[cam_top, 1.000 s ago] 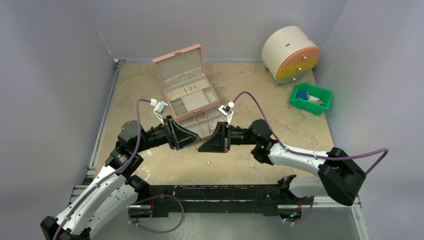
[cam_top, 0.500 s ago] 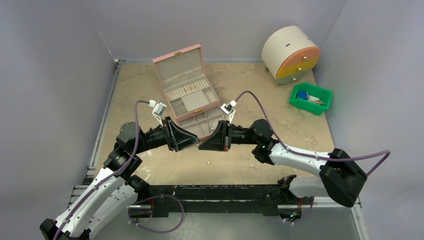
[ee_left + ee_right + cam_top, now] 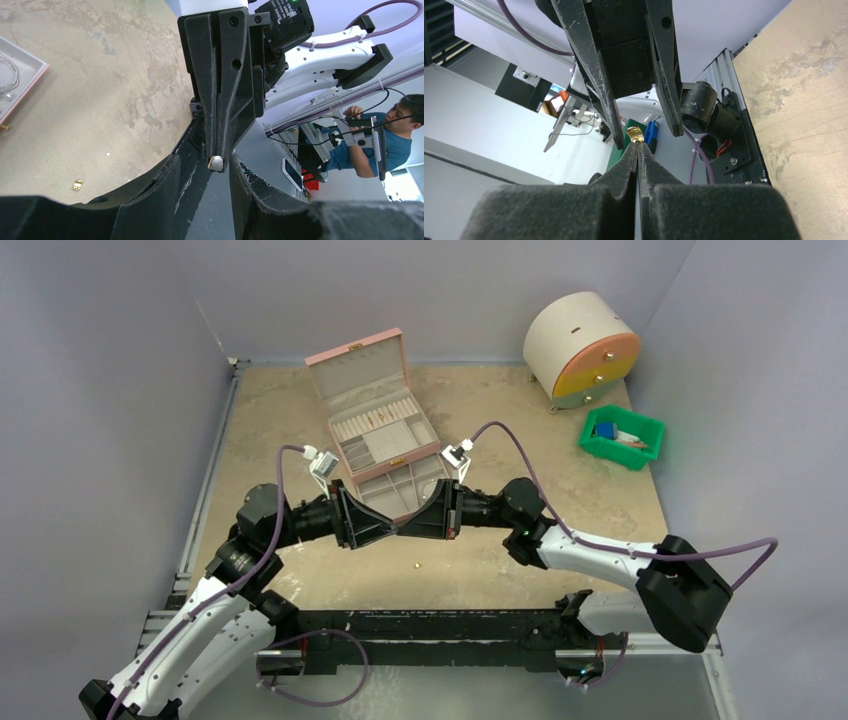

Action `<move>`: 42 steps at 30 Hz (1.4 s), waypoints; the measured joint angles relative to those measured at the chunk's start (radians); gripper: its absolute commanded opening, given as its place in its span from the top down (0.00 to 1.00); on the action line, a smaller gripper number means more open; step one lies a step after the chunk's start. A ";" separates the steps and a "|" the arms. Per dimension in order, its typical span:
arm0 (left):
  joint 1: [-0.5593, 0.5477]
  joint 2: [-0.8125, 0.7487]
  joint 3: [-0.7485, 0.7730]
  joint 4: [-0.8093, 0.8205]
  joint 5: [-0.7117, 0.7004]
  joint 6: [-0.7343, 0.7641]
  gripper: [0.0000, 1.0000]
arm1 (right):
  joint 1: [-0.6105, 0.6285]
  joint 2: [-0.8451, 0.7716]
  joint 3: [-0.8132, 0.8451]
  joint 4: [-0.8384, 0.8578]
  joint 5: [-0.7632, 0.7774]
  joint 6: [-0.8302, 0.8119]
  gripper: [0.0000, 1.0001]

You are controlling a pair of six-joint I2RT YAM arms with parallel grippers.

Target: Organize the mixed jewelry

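Observation:
My right gripper (image 3: 636, 146) is shut on a small gold stud (image 3: 635, 135), which sticks out past its tips. My left gripper (image 3: 205, 165) stands open, its two fingers (image 3: 594, 65) on either side of the right gripper's tips and the stud (image 3: 216, 163). From above, both grippers meet tip to tip (image 3: 400, 529) just in front of the open pink jewelry box (image 3: 385, 440). A gold piece (image 3: 417, 564) lies loose on the table near the arms. A silvery bracelet (image 3: 7, 75) lies in the box's tray, at the left edge of the left wrist view.
The pink box's lid stands up at the back and its lower tray (image 3: 372, 489) is pulled out toward the arms. A round white drum cabinet (image 3: 580, 350) and a green bin (image 3: 621, 437) with blue items sit at the far right. Another gold piece (image 3: 77, 185) is the pull on the lower tray.
The left gripper has barely moved and brackets the right gripper's fingertips. The right gripper has kept its hold on the stud and barely moved.

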State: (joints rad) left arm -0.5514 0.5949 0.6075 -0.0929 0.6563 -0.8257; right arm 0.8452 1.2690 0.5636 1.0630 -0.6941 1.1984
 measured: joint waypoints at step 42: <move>0.000 -0.002 0.013 -0.023 0.016 0.025 1.00 | -0.002 0.048 0.000 0.062 -0.001 0.048 0.87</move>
State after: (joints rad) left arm -0.5510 0.5926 0.6209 -0.1154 0.6724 -0.8009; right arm 0.8429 1.3167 0.5640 1.1252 -0.6949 1.2461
